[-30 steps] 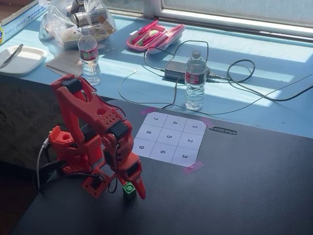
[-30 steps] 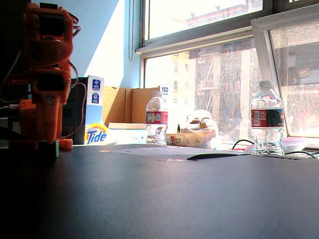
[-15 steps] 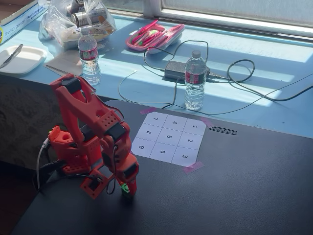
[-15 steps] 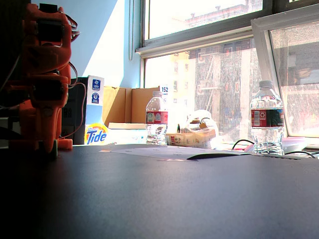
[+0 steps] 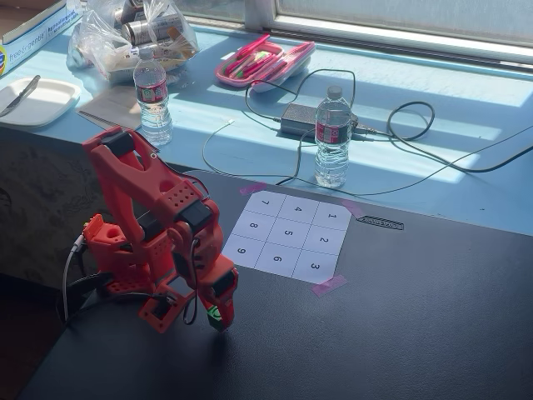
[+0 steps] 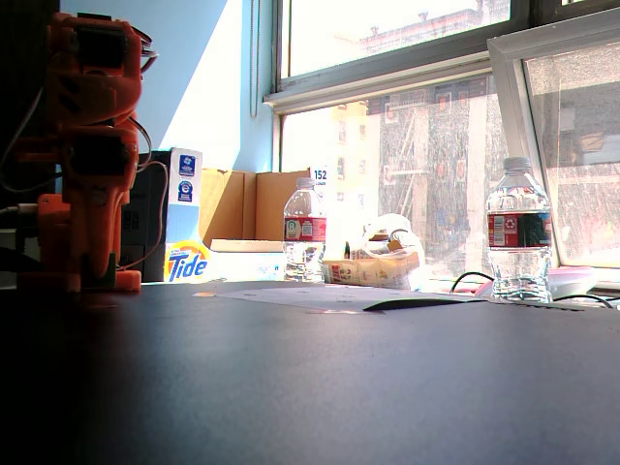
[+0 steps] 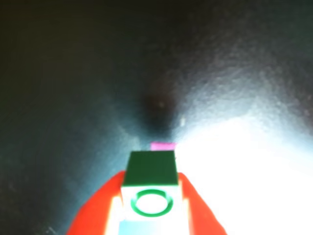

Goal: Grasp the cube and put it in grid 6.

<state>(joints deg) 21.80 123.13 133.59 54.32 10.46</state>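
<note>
While the red jaws press against both sides of the cube (image 7: 149, 188), the gripper (image 5: 218, 317) holds it just above the dark tabletop (image 5: 400, 317), its ring mark facing the wrist camera. Grid 6 (image 5: 276, 259) lies near, up and to the right in a fixed view, on the paper sheet (image 5: 287, 236) beside cells 9 and 5.

An orange robot arm (image 6: 89, 155) is standing at the left of a dark table (image 6: 339, 378), two water bottles (image 6: 304, 231) sitting before sunlit windows.
</note>
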